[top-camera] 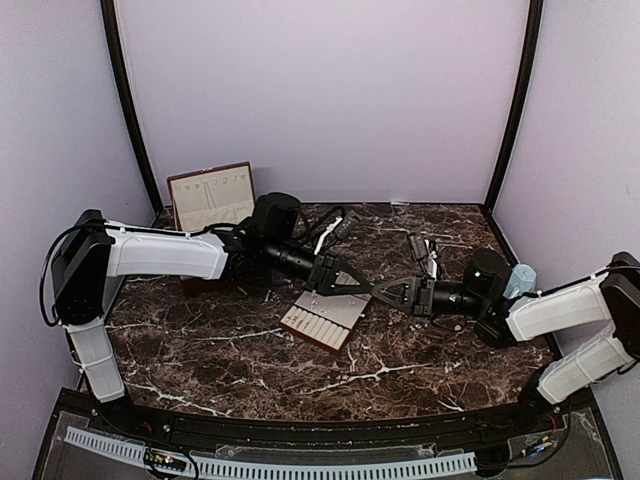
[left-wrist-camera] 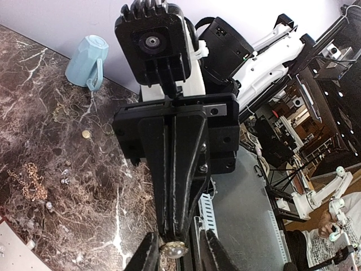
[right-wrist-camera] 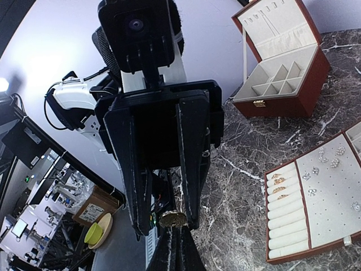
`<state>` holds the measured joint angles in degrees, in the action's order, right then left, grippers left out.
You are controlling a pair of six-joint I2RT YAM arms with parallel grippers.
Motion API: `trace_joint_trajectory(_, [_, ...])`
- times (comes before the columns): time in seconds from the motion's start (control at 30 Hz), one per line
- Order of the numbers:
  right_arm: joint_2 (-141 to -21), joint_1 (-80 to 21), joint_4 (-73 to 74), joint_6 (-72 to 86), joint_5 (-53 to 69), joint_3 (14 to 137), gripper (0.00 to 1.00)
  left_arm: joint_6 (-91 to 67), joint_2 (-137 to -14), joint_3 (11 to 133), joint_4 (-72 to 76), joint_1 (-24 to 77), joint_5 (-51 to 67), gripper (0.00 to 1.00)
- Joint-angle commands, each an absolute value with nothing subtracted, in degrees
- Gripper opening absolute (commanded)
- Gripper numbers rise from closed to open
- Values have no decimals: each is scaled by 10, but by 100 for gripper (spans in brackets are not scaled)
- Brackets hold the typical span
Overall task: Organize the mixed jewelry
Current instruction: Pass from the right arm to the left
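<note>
Left fingers (left-wrist-camera: 146, 257) astride gold piece (left-wrist-camera: 174, 249)

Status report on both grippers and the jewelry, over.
Right gripper shut on small gold piece. Left gripper open around it, tip to tip. Chain loose on table, rings in tray. Nothing in the way.

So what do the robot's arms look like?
The left arm and right arm have smooth white shells with black joints and thin black cables. Each ends in a chunky black block with two long, pointed black fingers.
</note>
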<state>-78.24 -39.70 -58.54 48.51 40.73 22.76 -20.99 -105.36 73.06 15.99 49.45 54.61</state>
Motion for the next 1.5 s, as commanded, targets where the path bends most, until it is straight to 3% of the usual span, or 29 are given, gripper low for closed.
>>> trace_joint_trajectory(0.0, [-787,-397,-602,483,407,241,0,-202,-1054,744,153,500,555,26])
trace_joint_trajectory(0.5, [-786,-397,-610,487,391,233,0,-200,-1053,741,147,500,556,13])
trace_joint_trajectory(0.97, [-783,-397,-613,489,388,229,0,-204,-1046,727,159,500,544,47])
trace_joint_trajectory(1.1, [-782,-397,-613,489,386,228,0,-206,-1042,722,165,499,540,52])
trace_joint_trajectory(1.27, [-781,-397,-613,490,385,228,0,-211,-1041,719,173,500,538,53])
trace_joint_trajectory(1.47, [-781,-397,-613,490,384,226,0,-215,-1041,717,180,500,538,40])
